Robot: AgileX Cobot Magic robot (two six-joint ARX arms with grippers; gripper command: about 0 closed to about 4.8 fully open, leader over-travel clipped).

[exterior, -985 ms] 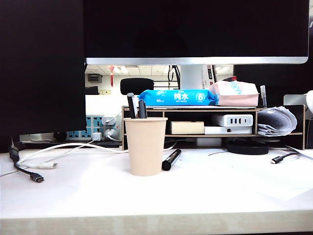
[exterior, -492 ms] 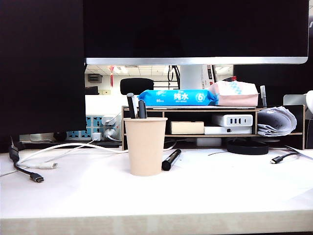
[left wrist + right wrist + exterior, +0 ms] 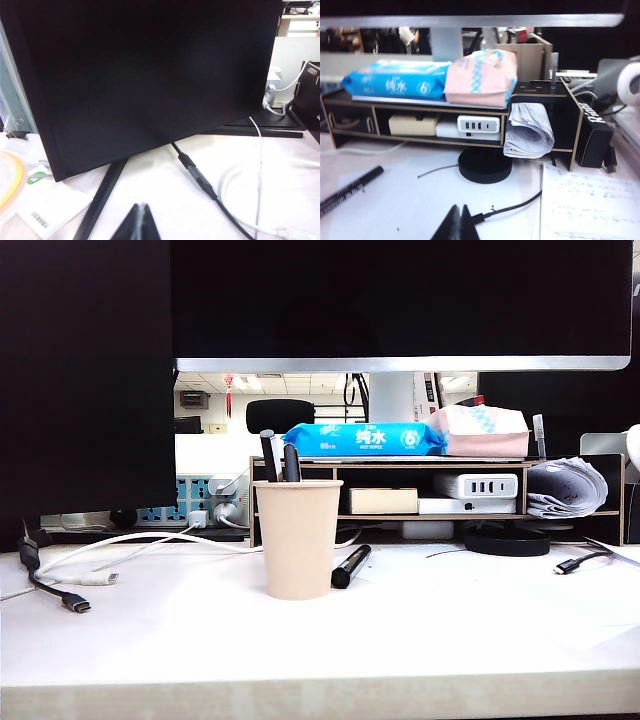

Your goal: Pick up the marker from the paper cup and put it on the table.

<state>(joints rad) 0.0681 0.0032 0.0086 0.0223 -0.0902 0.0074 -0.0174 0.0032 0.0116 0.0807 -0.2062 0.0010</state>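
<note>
Beside the paper cup (image 3: 297, 538), one marker (image 3: 350, 566) is seen lying on the table (image 3: 450, 620) — unchanged from a second ago. Both grippers — left gripper (image 3: 139, 222), right gripper (image 3: 459, 222) — are shown closed and empty, away from the cup.

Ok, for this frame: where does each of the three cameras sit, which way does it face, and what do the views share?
Exterior view: low at the white table's front edge, facing the beige paper cup and wooden monitor shelf; no arm shows.
Left wrist view: above the table, facing a black monitor screen; the shut left gripper shows.
Right wrist view: facing the shelf; the shut right gripper shows.
Shared: exterior and right wrist views both show the blue wet-wipes pack and the slim black marker lying on the table.
</note>
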